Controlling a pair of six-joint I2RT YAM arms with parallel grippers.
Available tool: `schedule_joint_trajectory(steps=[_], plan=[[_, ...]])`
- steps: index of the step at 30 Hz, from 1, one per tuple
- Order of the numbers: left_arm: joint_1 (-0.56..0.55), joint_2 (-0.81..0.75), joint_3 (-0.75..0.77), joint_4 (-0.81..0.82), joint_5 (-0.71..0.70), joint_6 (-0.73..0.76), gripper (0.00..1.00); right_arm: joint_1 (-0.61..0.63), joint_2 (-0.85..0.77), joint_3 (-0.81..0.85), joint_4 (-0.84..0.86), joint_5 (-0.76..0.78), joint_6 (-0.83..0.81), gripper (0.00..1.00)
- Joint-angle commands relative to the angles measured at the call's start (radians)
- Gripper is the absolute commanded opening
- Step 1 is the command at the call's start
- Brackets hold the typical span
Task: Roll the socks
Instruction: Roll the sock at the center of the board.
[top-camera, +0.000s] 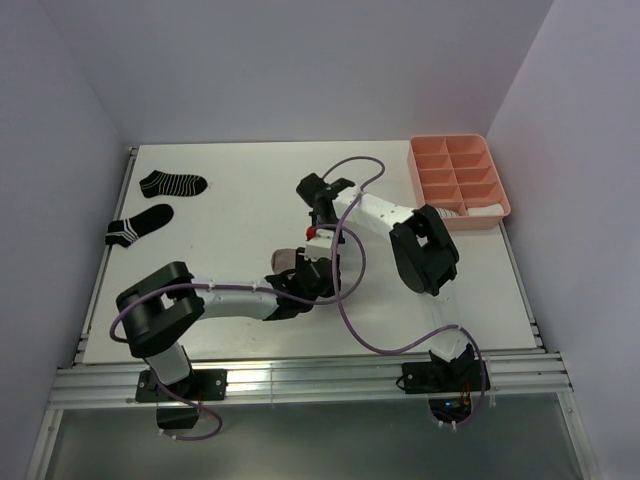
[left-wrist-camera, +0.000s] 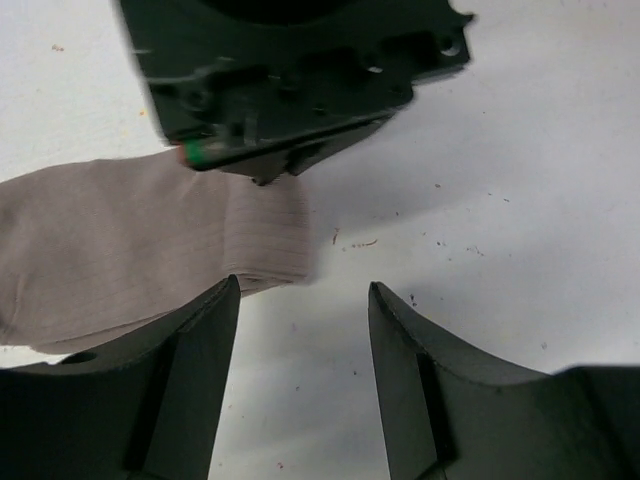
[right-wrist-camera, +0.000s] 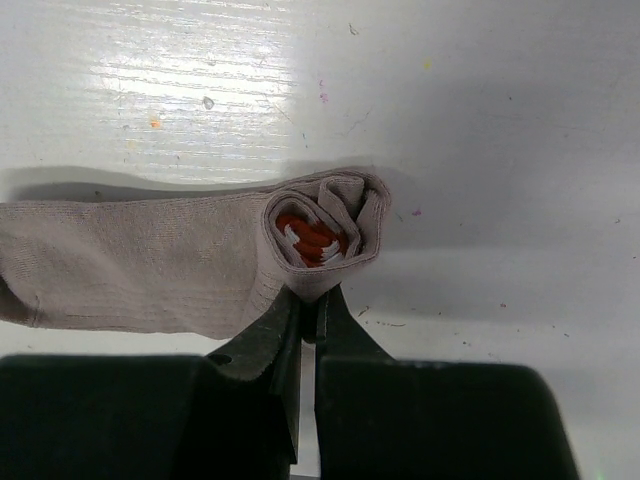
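White laminate makes up the desk (top-camera: 240, 190), scuffed and flecked with small specks in the wrist views. Plain pale lavender walls (top-camera: 300, 70) enclose it at the far edge and both sides.

The taupe sock (right-wrist-camera: 150, 260) lies around the middle of the desk, a little nearer the near edge. Its long axis runs left to right. The rolled end points right and the flat end left. The roll stands open-ended to the right wrist camera, with the red-and-white cuff coiled in its centre.

The right gripper (right-wrist-camera: 310, 300) is clenched, its tips pinching the roll's lower edge. The left gripper (left-wrist-camera: 303, 290) is released, with bare desk between its fingers and the rolled end of the sock just beside one finger.

Near the left edge, the far black striped sock (top-camera: 172, 183) lies roughly parallel to the far edge. The near black striped sock (top-camera: 140, 224) slants toward the left edge.

A pink tray (top-camera: 433, 160) sits at the far right corner, divided into two columns of compartments. A white bundle (top-camera: 480, 212) fills the nearest right compartment. What lies in the compartment beside it is too small to tell.
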Motion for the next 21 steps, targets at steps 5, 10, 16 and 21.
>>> schedule_joint_trajectory(steps=[5,10,16,21], plan=[[-0.031,0.116,0.113,0.029,-0.182,0.09,0.6,0.006,0.072,0.033,-0.087,-0.027,0.009,0.0],[-0.044,0.175,0.162,-0.005,-0.264,0.104,0.59,0.006,0.086,0.053,-0.096,-0.059,0.001,0.0],[-0.045,0.239,0.223,-0.149,-0.291,0.031,0.5,0.006,0.092,0.059,-0.099,-0.065,0.001,0.0],[-0.05,0.259,0.248,-0.304,-0.287,-0.109,0.29,0.004,0.086,0.055,-0.089,-0.081,0.01,0.0]])
